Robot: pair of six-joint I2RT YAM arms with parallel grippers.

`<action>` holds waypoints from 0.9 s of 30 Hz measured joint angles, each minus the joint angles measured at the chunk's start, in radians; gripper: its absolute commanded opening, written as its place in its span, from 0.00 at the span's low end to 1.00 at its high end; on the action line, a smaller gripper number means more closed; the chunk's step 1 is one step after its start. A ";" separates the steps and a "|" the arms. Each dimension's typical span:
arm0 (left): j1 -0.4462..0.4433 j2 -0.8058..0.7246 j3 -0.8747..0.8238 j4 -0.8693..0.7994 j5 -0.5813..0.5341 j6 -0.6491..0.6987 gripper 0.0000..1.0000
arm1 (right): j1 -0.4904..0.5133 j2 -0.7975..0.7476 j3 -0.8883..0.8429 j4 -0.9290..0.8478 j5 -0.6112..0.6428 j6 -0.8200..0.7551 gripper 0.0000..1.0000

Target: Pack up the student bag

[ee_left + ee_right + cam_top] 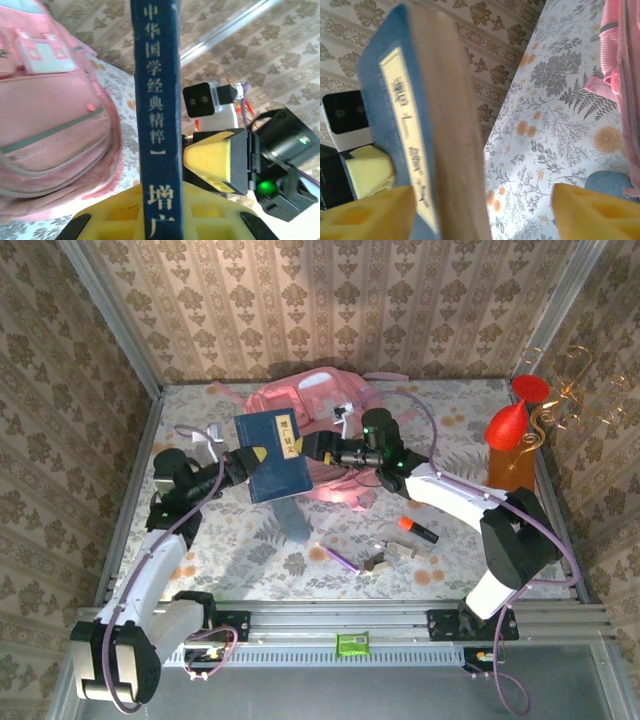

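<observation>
Four small things lie on the near tabletop (pixel 230 550): purple pen (pixel 340 558), metal clip (pixel 378 562), silver-grey object, orange-tipped marker (pixel 417 530). Past them, at 11 o'clock, a blue book (pixel 275 460) is held clear of the tabletop. The left claw (pixel 247 462) is clamped on its 9 o'clock edge. The right claw (pixel 320 450) is at its 3 o'clock edge, fingers spread wide, book beside one pad. The student bag (pixel 320 400) lies at the book's 12 o'clock, near the far edge.

student bag (pixel 292 400) | soft pink fabric, pale trim patches, zipped pockets | lying flat | far centre of table (pixel 235 540)
</observation>
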 measured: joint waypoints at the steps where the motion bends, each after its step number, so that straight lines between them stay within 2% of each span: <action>1: -0.010 0.007 0.004 0.016 0.005 -0.006 0.00 | -0.004 -0.006 -0.007 0.002 -0.007 -0.006 0.84; 5: -0.050 0.056 0.011 0.087 0.018 -0.036 0.00 | -0.003 -0.030 -0.047 0.058 -0.058 -0.005 0.81; 7: -0.068 0.087 0.018 0.108 0.019 -0.047 0.00 | -0.003 -0.034 -0.064 0.111 -0.090 0.008 0.68; 11: -0.090 0.143 0.033 0.138 0.016 -0.062 0.00 | -0.012 -0.039 -0.092 0.193 -0.117 0.056 0.32; 12: -0.095 0.156 0.040 0.142 0.014 -0.062 0.03 | -0.021 -0.043 -0.107 0.215 -0.118 0.071 0.23; 13: -0.100 0.169 0.050 0.142 0.011 -0.062 0.12 | -0.034 -0.047 -0.122 0.233 -0.119 0.085 0.13; 14: -0.109 0.182 0.058 0.140 0.006 -0.061 0.21 | -0.045 -0.051 -0.136 0.249 -0.123 0.099 0.04; 15: -0.121 0.203 0.070 0.132 -0.006 -0.053 0.35 | -0.056 -0.059 -0.150 0.265 -0.127 0.113 0.00; 17: -0.138 0.238 0.094 0.104 -0.025 -0.024 0.52 | -0.083 -0.081 -0.176 0.275 -0.127 0.137 0.00; 19: -0.163 0.276 0.133 0.030 -0.077 0.035 0.62 | -0.132 -0.105 -0.207 0.278 -0.126 0.156 0.00; 23: -0.256 0.378 0.268 -0.177 -0.246 0.240 0.68 | -0.272 -0.180 -0.253 0.171 -0.080 0.151 0.00; 27: -0.362 0.551 0.447 -0.344 -0.410 0.463 0.71 | -0.418 -0.301 -0.278 -0.031 0.005 0.082 0.00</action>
